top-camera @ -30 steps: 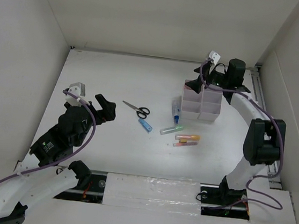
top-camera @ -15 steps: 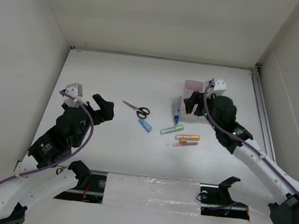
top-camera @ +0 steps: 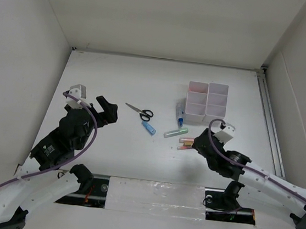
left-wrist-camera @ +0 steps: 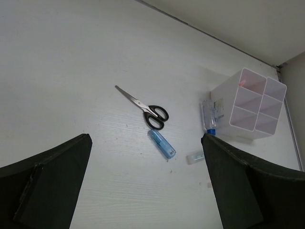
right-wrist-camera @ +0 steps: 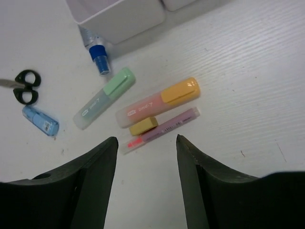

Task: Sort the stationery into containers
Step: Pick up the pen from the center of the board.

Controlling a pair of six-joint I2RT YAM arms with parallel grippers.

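The right gripper (right-wrist-camera: pixel 146 138) hovers with its jaws apart and empty over the orange marker (right-wrist-camera: pixel 159 101) and pink marker (right-wrist-camera: pixel 164 129). The left gripper (top-camera: pixel 108 111) gapes wide. Nearly all is unsorted on the desk (top-camera: pixel 118 83), with the green marker (right-wrist-camera: pixel 105 98) and scissors (top-camera: pixel 140 112) toward nine o'clock. At twelve, the organiser (top-camera: pixel 206 101) shows something pink in one far cell.

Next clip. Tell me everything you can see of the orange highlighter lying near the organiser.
The orange highlighter is a stubby plastic marker with an opaque orange cap at one end and a paler, translucent pink-orange barrel with small print. It is capped and lies flat on the white table, slanted, roughly parallel to the green highlighter beside it. A small yellow block appears to rest against its barrel, with a thin pen just beyond that. Nothing holds it.
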